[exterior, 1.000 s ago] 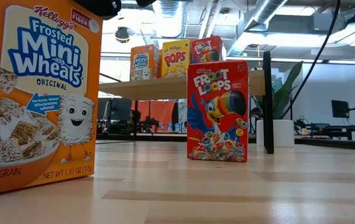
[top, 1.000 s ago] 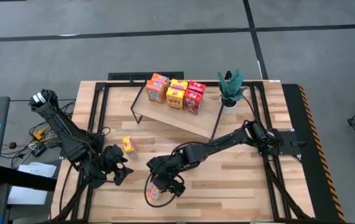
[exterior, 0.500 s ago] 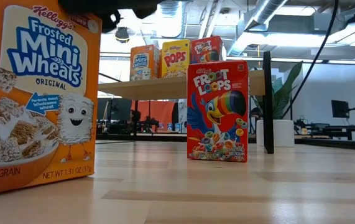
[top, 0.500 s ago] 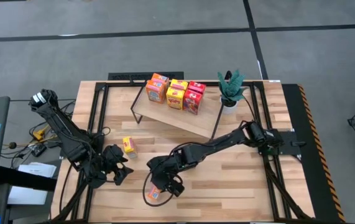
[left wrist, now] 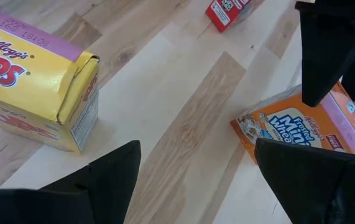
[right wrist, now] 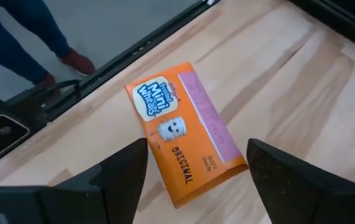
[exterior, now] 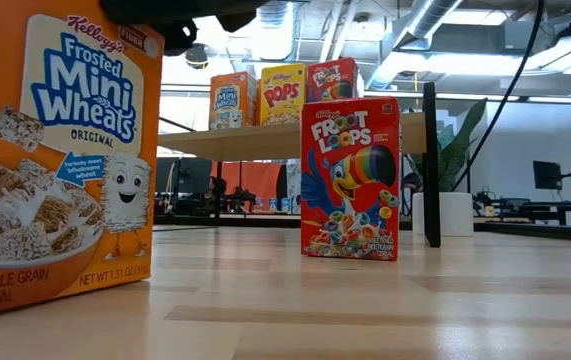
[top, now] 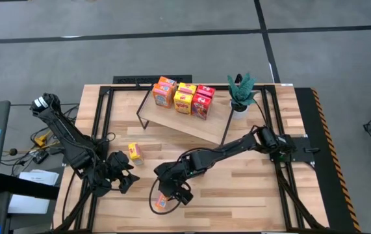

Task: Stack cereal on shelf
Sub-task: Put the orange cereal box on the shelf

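An orange Mini-Wheats cereal box (top: 162, 203) (exterior: 60, 170) stands near the table's front edge and leans a little. My right gripper (top: 171, 194) (right wrist: 197, 152) is open over it, with one finger on each side. My left gripper (top: 125, 181) (left wrist: 196, 165) waits open at the front left with only bare wood between its fingers. A yellow Pops box (top: 134, 151) (left wrist: 34, 81) lies on the table. A red Froot Loops box (exterior: 350, 180) stands upright on its base. Several boxes (top: 184, 97) stand on the shelf (top: 195, 125) (exterior: 265, 140). My right gripper reaches over the orange box's upper end (right wrist: 183, 155) from above, slanting in from the far right. One finger (right wrist: 124, 174) stands on each side of the box. The box's bottom edge is on the table. Whether the fingers touch it I cannot tell.
A potted plant (top: 240, 91) (exterior: 455, 170) stands at the shelf's right end. Black frame rails (top: 101, 130) run along both sides of the table. A person's legs (right wrist: 34, 37) show on the floor beyond the front edge. Open wood lies in front of the shelf.
In the low view the orange box has tipped a little out of upright, with its bottom edge still on the table. My right gripper's dark shape has spread lower across the box's top. My left arm has kept still.
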`<move>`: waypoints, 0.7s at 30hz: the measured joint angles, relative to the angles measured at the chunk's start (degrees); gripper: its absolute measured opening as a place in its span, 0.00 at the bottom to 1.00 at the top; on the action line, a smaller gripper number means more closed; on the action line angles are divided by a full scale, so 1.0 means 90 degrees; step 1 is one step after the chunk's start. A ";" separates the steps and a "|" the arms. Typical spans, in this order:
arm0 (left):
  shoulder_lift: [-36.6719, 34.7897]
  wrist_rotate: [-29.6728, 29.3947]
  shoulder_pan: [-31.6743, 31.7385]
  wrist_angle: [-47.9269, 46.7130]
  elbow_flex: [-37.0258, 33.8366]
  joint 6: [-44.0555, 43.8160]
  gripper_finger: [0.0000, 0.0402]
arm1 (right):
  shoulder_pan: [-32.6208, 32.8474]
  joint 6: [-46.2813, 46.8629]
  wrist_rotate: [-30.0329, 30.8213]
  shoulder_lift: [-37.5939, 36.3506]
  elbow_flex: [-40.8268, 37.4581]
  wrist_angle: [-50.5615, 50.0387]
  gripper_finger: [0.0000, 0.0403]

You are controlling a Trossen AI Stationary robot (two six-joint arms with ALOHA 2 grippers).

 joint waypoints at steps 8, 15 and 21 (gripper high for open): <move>0.0000 -0.0002 0.0000 0.0000 0.0000 -0.0005 0.76 | -0.0012 -0.0002 0.0000 0.0000 0.0000 -0.0024 0.70; 0.0000 -0.0005 0.0000 0.0003 0.0000 -0.0015 0.76 | 0.0042 0.0017 0.0000 0.0012 0.0000 -0.0220 0.70; 0.0000 0.0036 0.0000 0.0030 0.0000 -0.0070 0.76 | 0.0055 0.0498 0.0010 0.0013 0.0254 -0.0580 0.70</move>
